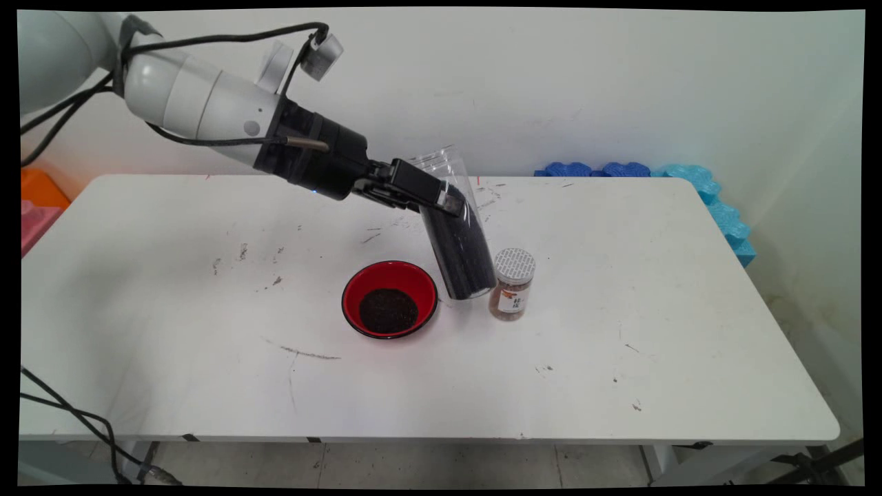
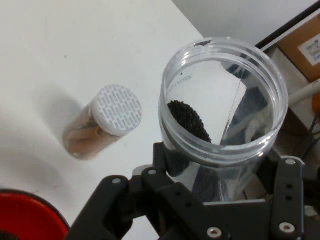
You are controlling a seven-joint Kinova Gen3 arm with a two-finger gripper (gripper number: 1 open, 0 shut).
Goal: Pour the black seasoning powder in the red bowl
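My gripper (image 1: 448, 200) is shut on a tall clear plastic jar (image 1: 458, 234) holding dark grains. The jar is open-topped, leans with its mouth toward the upper left, and its base is at or just above the table. In the hand view the jar (image 2: 225, 115) fills the middle, its open mouth facing the camera and the dark grains low inside. A red bowl (image 1: 389, 297) with a heap of the same dark grains sits just left of the jar's base. A small spice jar (image 1: 513, 284) with a white patterned lid stands just right of it, also seen as the spice jar (image 2: 102, 122) in the hand view.
The white table (image 1: 620, 344) is scuffed, with small dark marks. Blue foam pieces (image 1: 703, 186) lie along the back right corner. Orange and pink boxes (image 1: 38, 203) sit off the table's left end. Black cables (image 1: 76, 413) hang at the lower left.
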